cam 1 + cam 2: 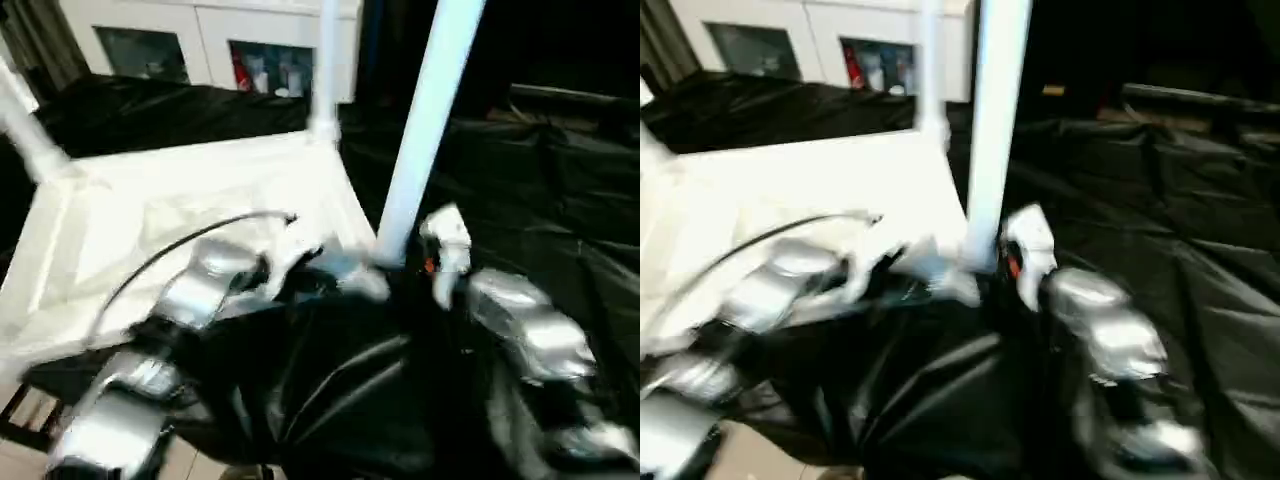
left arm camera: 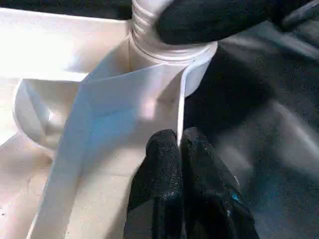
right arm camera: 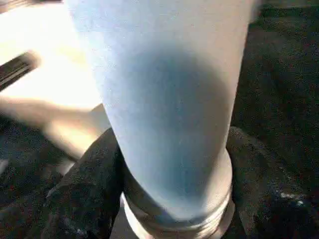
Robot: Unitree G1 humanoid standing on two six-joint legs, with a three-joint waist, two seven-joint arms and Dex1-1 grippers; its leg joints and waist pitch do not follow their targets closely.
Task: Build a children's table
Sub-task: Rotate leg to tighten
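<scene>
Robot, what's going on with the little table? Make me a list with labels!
Table top: white table top lying upside down on black sheeting, ribbed side up.
Nearest leg: white leg standing in the near corner socket.
Other legs: far leg upright at the far corner; another leg at the left corner.
Right gripper: right gripper with a black finger on each side of the nearest leg's base.
Left gripper: left gripper shut on the table top's thin side wall below that socket.
Background: white cabinets.
</scene>
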